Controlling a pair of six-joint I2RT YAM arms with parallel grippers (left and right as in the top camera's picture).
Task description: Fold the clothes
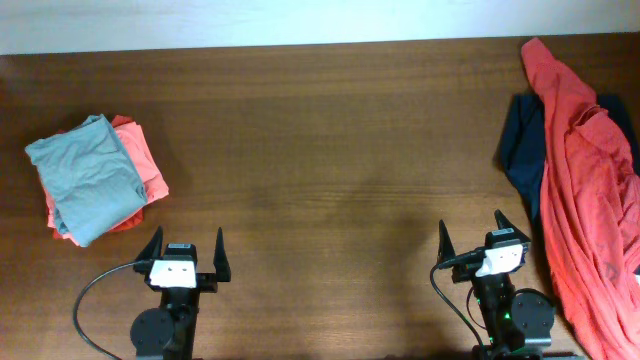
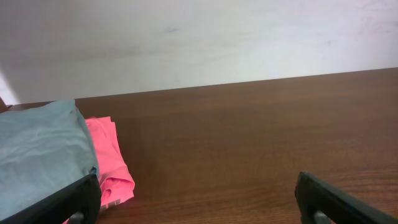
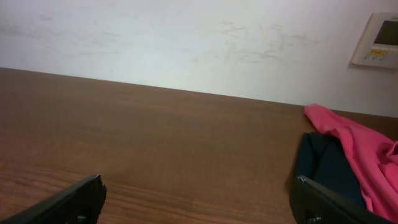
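Both arms sit low at the near edge, wrists pointing straight ahead. The left gripper (image 1: 185,247) has its jaws spread wide and holds nothing; the right gripper (image 1: 472,232) is likewise wide and bare.

Table: you have a dark brown wood-grain tabletop (image 1: 320,130) filling nearly the whole overhead view.
Wall: you see a plain white wall (image 2: 186,43) rising right behind the table's far edge.
Wall marks: faint grey scuffs (image 3: 249,46) show toward your right.
Wall panel: a small beige control unit (image 3: 380,40) with a display hangs at the far right.
Light: soft and even, with a dull sheen on the wood near the middle.
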